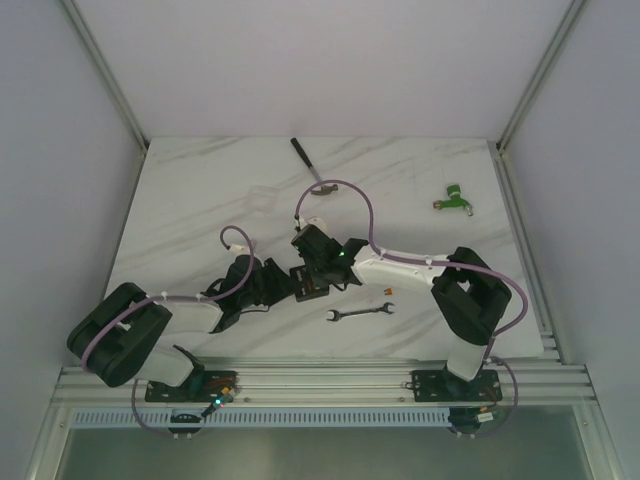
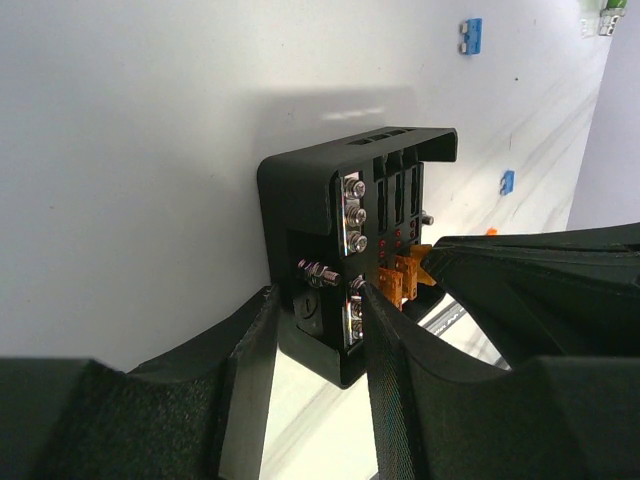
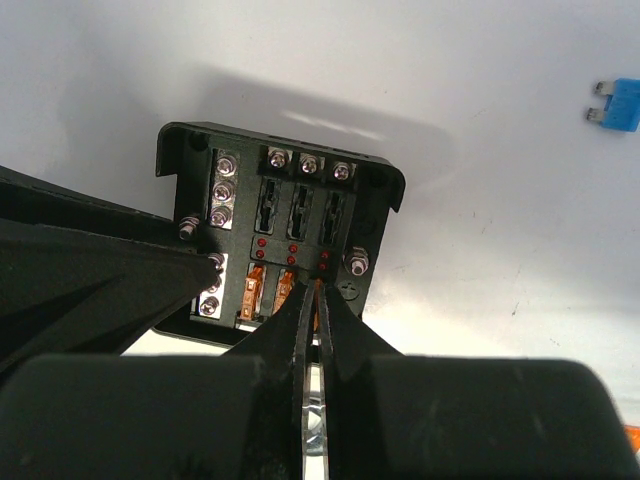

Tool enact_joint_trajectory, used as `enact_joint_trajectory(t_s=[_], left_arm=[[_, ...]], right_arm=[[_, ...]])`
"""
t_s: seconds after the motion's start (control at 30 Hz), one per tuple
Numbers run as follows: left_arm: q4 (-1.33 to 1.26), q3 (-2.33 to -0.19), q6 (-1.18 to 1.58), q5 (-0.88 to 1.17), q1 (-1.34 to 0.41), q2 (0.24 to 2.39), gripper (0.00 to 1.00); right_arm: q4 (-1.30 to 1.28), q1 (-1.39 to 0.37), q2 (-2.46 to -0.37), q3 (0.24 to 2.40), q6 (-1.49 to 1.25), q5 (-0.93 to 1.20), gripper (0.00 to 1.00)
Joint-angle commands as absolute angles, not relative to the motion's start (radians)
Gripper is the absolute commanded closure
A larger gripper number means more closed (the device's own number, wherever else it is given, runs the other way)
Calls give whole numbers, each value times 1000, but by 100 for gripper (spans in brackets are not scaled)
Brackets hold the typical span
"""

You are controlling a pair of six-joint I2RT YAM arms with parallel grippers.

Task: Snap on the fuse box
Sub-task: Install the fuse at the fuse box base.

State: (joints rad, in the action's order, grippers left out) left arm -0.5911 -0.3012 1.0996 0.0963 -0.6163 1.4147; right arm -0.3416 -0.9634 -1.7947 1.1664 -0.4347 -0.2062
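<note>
The fuse box [image 1: 311,287] is a small black open box at the table's middle, between the two arms. In the left wrist view the fuse box [image 2: 300,195] stands with its screws and slots facing right. My left gripper [image 2: 318,305] clamps its near lower corner, one finger on each side. In the right wrist view the fuse box [image 3: 285,235] shows two orange fuses [image 3: 265,290] seated in its lower row. My right gripper [image 3: 320,292] is shut, its tips pinching a third orange fuse at the lower right slot. The right gripper [image 1: 320,262] sits above the box.
A wrench [image 1: 360,313] and a loose orange fuse [image 1: 388,291] lie right of the box. A clear lid [image 1: 262,197], a dark-handled tool [image 1: 308,163] and a green part [image 1: 453,196] lie farther back. Loose blue fuses [image 2: 471,35] [image 3: 620,105] rest on the table.
</note>
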Motion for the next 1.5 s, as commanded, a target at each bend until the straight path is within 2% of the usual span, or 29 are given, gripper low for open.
enact_joint_trajectory(t_s=[0.0,0.07,0.3,0.53,0.93,1.27,1.47], left_arm=[[-569,-297,1112,122,-626,1438,54],[-564,-299,1111,121,-628,1427,53],[-521,-307,1103,92,-645,1366,53],[-490,-313,1096,75,-650,1348,52],[-499,-326,1095,83,-662,1384,51],[-502,-328,1099,83,-664,1395,52],[-502,-325,1100,84,-664,1400,52]], right_arm=[[-574,-985,-1918,1050,-424,-157,100],[-550,-986,-1868,1082,-421,-155,99],[-528,-985,-1777,1230,-410,-166,80],[-544,-972,-1760,1264,-452,-161,75],[-513,-954,-1775,1227,-483,-115,80],[-557,-948,-1821,1192,-490,-76,100],[-587,-948,-1869,1149,-487,-87,100]])
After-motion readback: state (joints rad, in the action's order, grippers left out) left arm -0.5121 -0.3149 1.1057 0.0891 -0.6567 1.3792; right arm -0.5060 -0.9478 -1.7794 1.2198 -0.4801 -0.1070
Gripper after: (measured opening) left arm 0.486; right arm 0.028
